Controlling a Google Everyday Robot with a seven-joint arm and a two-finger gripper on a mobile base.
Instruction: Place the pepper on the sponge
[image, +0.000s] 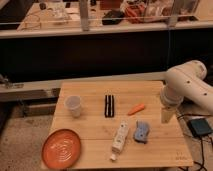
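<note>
Just one pepper (136, 108), one sponge (142, 131) (claw (166, 116) right).

Wooden surface (90, 91) with its bystanders. A pale cup (73, 105) stood upright near the left edge. Two black bars (109, 105) lay side by side at centre. A white stick (120, 137) lay tilted nearer the front. An orange plate (61, 148) sat at the front-left corner. The gripper (165, 116) hung at the right edge, and a dark box (200, 127) lay on the floor beyond.
</note>
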